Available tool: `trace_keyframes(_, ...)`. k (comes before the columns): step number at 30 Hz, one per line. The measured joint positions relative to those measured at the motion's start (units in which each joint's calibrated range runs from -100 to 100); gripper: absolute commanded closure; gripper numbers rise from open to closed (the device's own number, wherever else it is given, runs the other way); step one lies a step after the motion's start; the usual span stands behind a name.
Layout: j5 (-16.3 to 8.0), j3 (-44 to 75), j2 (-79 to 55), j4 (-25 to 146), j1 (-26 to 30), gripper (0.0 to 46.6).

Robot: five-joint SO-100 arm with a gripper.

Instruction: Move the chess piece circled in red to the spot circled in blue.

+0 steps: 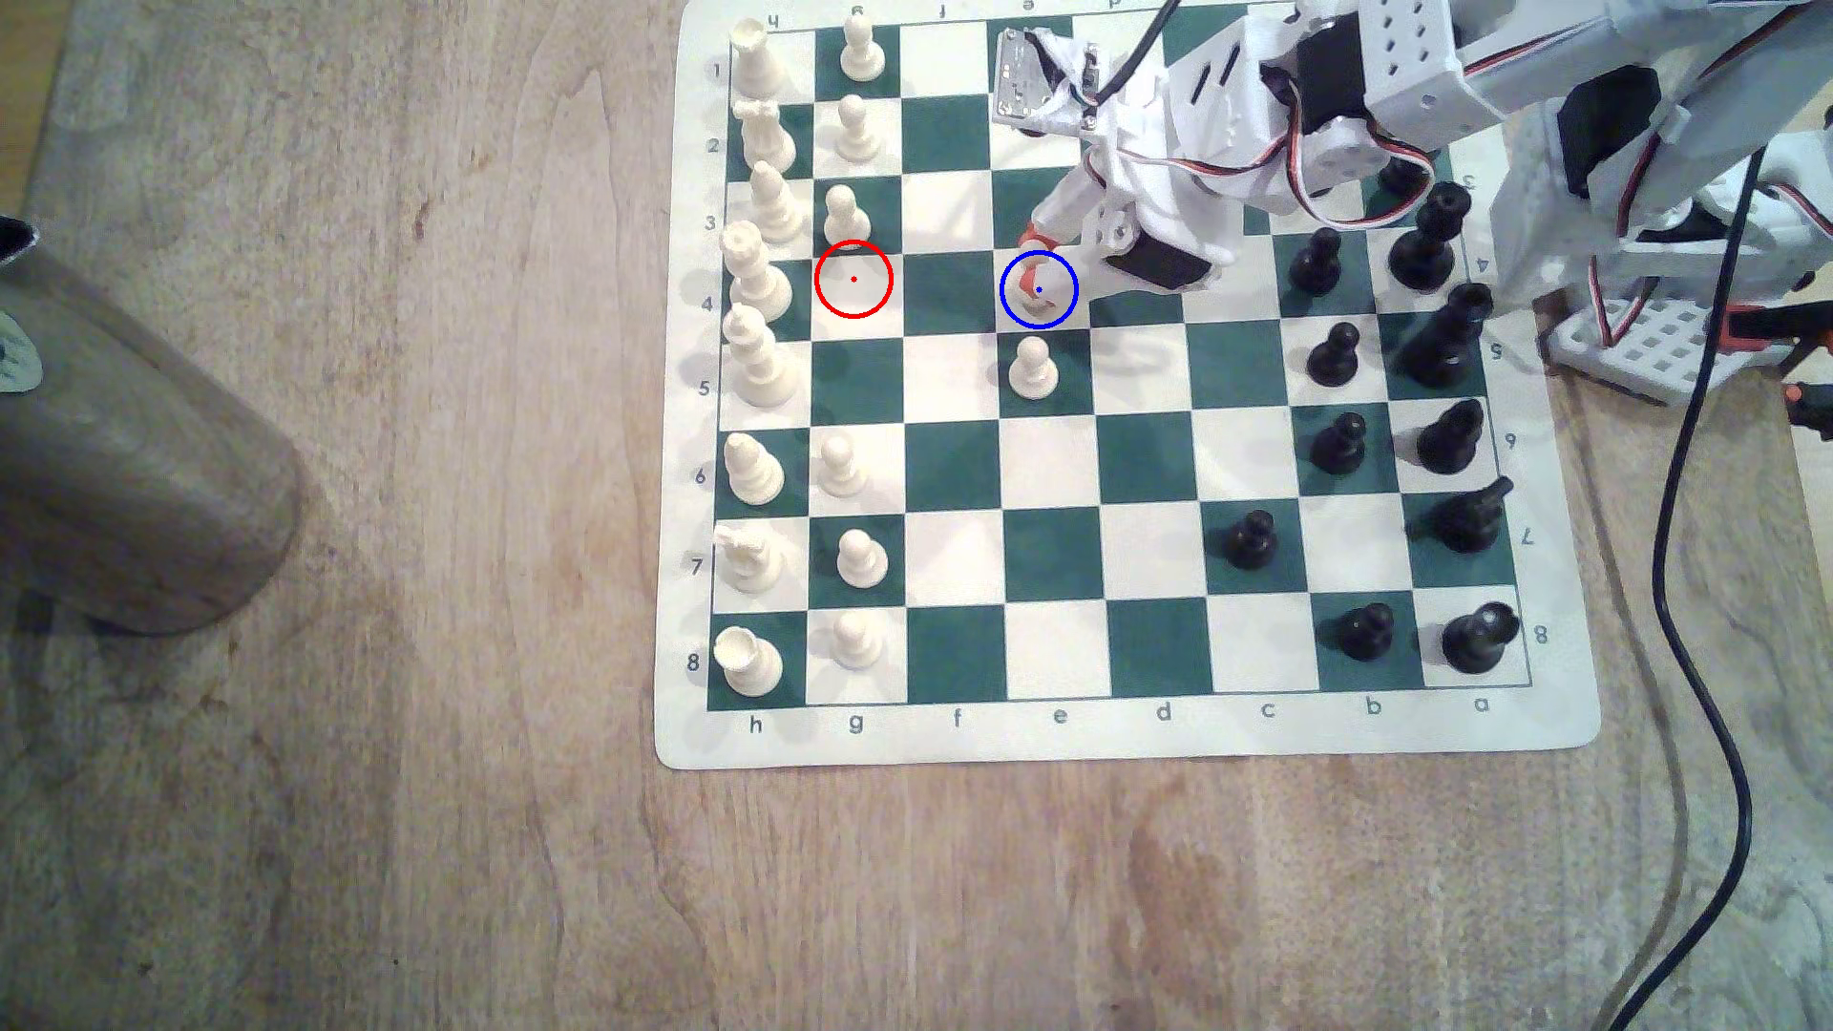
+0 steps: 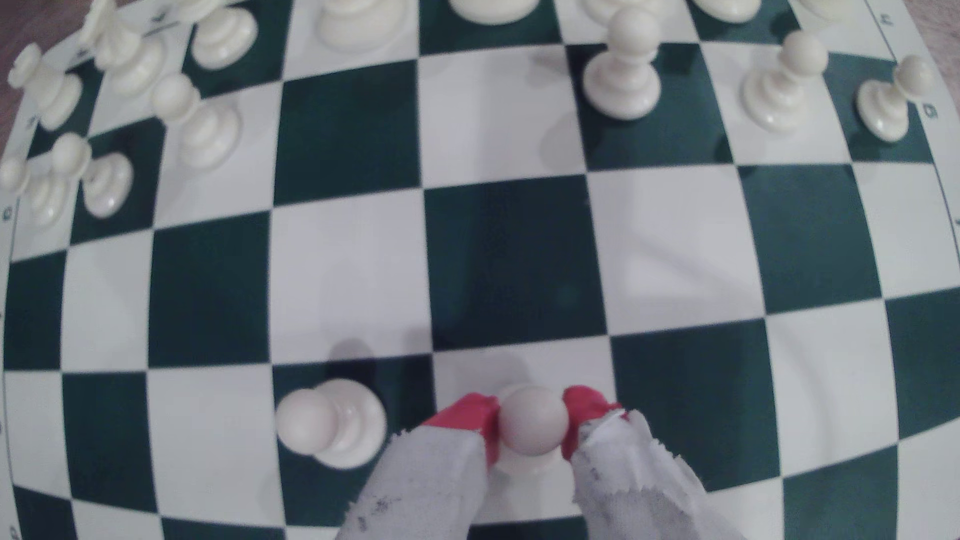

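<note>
Gripper [image 2: 532,428] clamped on the pawn [image 2: 534,428], red fingertips [image 2: 470,415] either side of its ball head. Pawn upright, head up, base over the blue-ringed square [image 1: 1066,309]. Second cream pawn [image 2: 332,423] just beside. Farther off, red-ringed square [image 1: 854,280] bare.

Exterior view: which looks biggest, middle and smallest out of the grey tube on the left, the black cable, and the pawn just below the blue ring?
1. Grey tube: biggest by far, though it may sit nearer the camera.
2. Black cable: long but thin.
3. Pawn: smallest.
</note>
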State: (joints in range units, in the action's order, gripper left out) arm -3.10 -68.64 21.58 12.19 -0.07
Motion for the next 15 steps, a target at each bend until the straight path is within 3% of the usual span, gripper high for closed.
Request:
trace_keyframes(4, 0.0, 0.0, 0.0, 0.2, -0.7, 35.2)
trace_keyframes(15, 0.1, 0.0, 0.1, 3.3, -0.7, 35.0)
